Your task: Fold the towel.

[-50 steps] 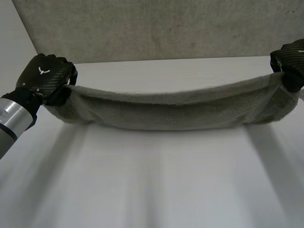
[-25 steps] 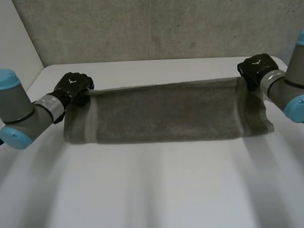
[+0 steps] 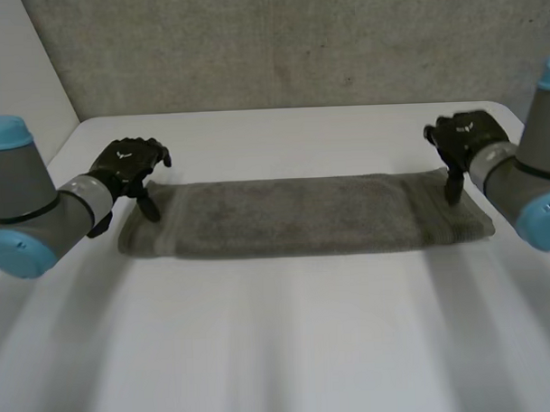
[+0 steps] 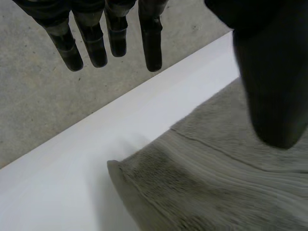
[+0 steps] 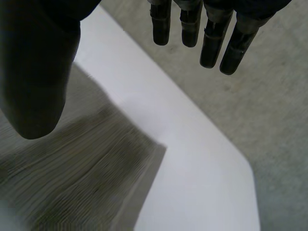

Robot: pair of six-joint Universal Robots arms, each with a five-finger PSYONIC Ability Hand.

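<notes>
left side: the left hand [image 3: 127, 166] stands over the far left corner of the towel [image 3: 302, 214]. its fingers [image 4: 110, 33] are straight and spread, the thumb [image 4: 269, 86] is apart from them above the cloth, and nothing is pinched. from the head view one digit points down at the corner; whether it touches the cloth cannot be told.

centre: the towel lies flat on the white table [image 3: 280, 350] as a long, narrow band running left to right, doubled over, its layered edge visible at the left corner in the left wrist view. a second ago it hung slack in the air, stretched between the two hands; half a second ago it was laid down with both hands closed on its far corners. it is now released and at rest.

right side: the right hand [image 3: 462, 138] stands over the far right corner, its fingers straight and parted from the thumb, holding nothing. one digit points down at the towel's end; contact cannot be confirmed.

assessment: the lengthwise fold appears complete and both corners have been let go. the band remains long, so a crosswise fold, end to end, is judged outstanding. the edges look fairly even, with slight flaring at both ends.
</notes>
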